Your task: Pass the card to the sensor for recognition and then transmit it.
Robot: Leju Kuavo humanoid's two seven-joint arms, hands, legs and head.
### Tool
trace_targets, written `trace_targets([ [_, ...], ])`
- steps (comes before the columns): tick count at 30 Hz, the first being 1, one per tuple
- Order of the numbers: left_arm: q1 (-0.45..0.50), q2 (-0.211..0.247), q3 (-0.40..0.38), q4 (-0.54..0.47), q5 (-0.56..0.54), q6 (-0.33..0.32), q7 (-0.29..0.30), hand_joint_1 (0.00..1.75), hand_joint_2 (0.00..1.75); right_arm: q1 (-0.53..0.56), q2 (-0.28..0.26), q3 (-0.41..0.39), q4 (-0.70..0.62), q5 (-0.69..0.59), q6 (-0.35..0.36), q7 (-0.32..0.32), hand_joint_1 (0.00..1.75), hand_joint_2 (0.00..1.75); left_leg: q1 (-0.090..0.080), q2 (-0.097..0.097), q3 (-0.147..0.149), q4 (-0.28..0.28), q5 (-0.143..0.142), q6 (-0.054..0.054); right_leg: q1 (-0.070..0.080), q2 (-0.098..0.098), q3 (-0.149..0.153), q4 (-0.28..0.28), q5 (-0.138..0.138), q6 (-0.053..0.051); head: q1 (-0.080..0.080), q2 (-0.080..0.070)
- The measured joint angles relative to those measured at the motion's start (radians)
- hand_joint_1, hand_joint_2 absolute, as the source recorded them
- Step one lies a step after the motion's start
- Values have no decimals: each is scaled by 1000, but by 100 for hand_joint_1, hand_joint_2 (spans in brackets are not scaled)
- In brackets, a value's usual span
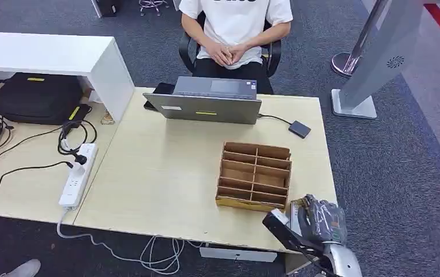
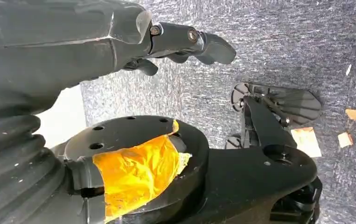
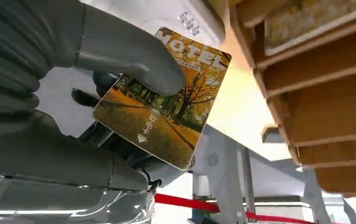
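Note:
My right hand [image 3: 120,88] pinches a hotel key card [image 3: 166,107] between thumb and fingers; the card bears an autumn tree picture and the word HOTEL. In the head view that hand [image 1: 312,222] hovers at the desk's front right corner, just in front of the wooden organizer [image 1: 255,176]. The sensor, a small dark grey pad [image 1: 299,128] wired to the laptop [image 1: 206,107], lies at the desk's far right, well beyond the hand. My left hand [image 2: 185,42] hangs over the carpet with its fingers extended and nothing in them.
A person [image 1: 234,34] sits behind the desk, hands folded. The organizer's slots [image 3: 316,93] are close beside the card. A power strip [image 1: 78,176] and cables lie at the left, with a black bag [image 1: 36,98]. A grey kiosk stand [image 1: 373,57] rises right of the desk.

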Motion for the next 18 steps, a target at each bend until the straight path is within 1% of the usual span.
trace_targets([
  [5, 0, 1, -17, 0, -16, -2, 2, 0, 175, -18, 0, 13, 42, 26, 2, 19, 175, 175, 0, 0, 0, 0, 0, 0, 0, 0, 0, 0, 0, 0, 0, 0],
  [12, 0, 1, -37, 0, -39, -5, 5, 0, 175, -36, 0, 23, 72, 38, 6, 22, 175, 175, 0, 0, 0, 0, 0, 0, 0, 0, 0, 0, 0, 0, 0, 0],
  [18, 0, 2, -52, 0, -55, -8, 5, 0, 175, -37, 0, 41, 58, 0, -7, -22, 175, 175, 0, 0, 0, 0, 0, 0, 0, 0, 0, 0, 0, 0, 0, 0],
])
